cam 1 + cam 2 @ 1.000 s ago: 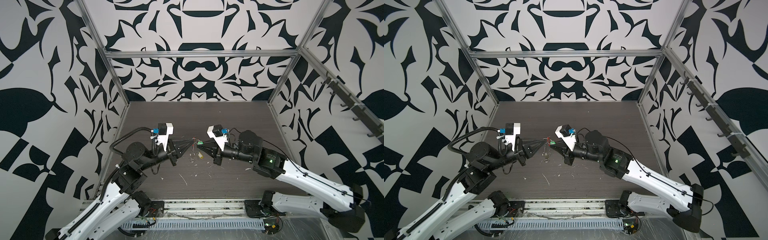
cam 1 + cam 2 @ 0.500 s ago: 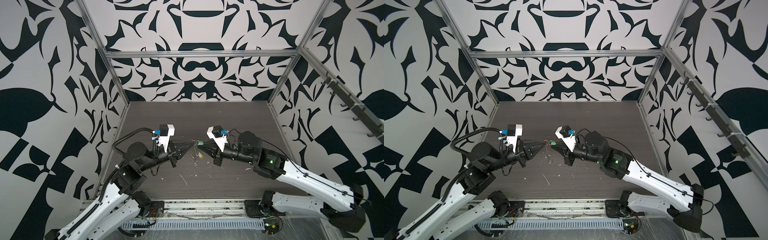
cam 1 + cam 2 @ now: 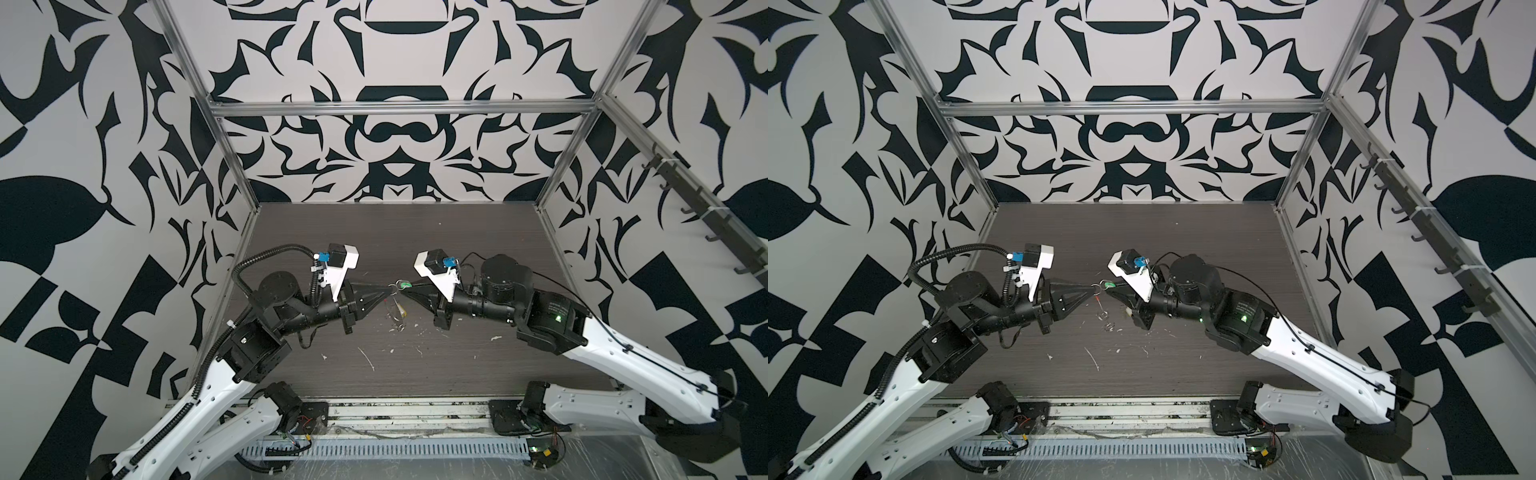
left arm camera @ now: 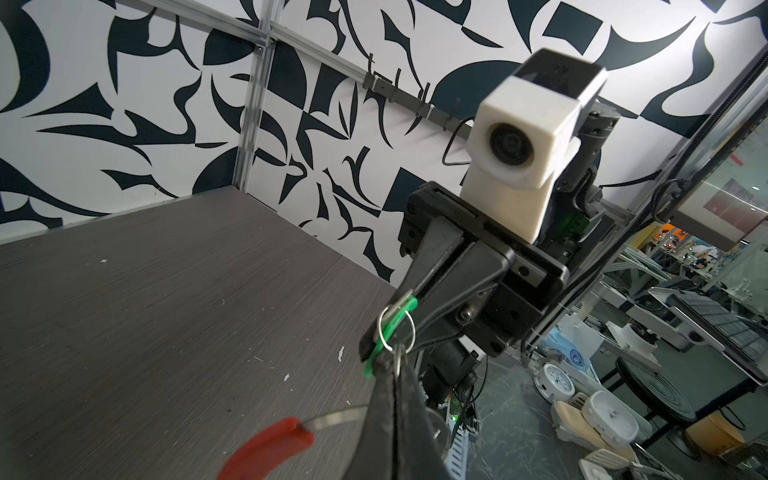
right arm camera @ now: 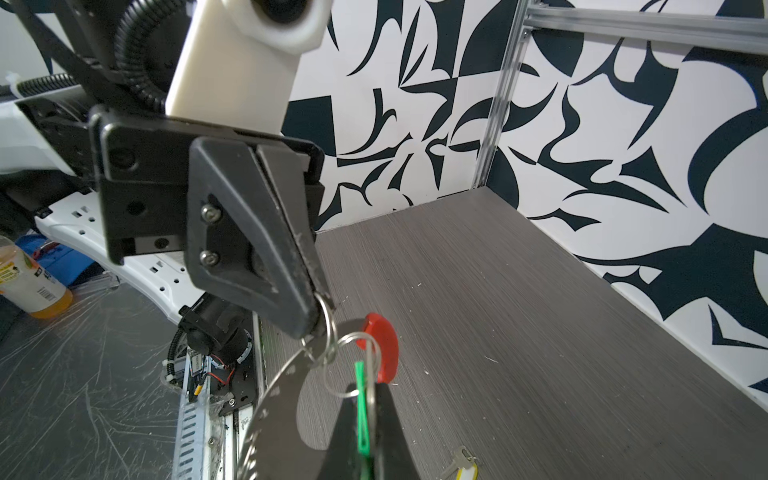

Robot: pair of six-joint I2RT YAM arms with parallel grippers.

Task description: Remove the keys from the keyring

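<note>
The keyring hangs in the air between both grippers, with its grey hoop (image 5: pixel 274 399) and red segment (image 5: pixel 384 349) below the fingertips. My left gripper (image 3: pixel 387 293) is shut on one of its small silver rings (image 5: pixel 329 328). In the left wrist view the red segment (image 4: pixel 266 451) curves off beside the left gripper (image 4: pixel 394 368). My right gripper (image 3: pixel 404 291) faces it, shut on the green key (image 5: pixel 361 411), which shows in both top views (image 3: pixel 1109 285). The yellow key (image 3: pixel 400 308) lies on the table below, with a metal key on it (image 5: pixel 461 469).
The dark wood-grain table (image 3: pixel 457 249) carries white scraps (image 3: pixel 368 359) and small silver bits (image 3: pixel 1109 326) near the front. Patterned walls with aluminium posts close three sides. A hook rail (image 3: pixel 706 216) runs along the right wall.
My left wrist has shifted a little to the right, towards the right gripper. The right arm and the yellow key have stayed where they were.
</note>
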